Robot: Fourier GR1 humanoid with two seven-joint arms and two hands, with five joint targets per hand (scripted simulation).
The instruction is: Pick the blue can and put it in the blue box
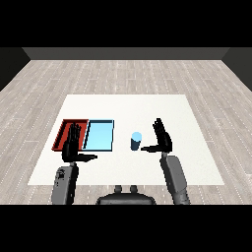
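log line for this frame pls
phase: pre-grasp | blue can upright on table, right of blue tray | right hand open beside can, not touching | left hand open over red tray
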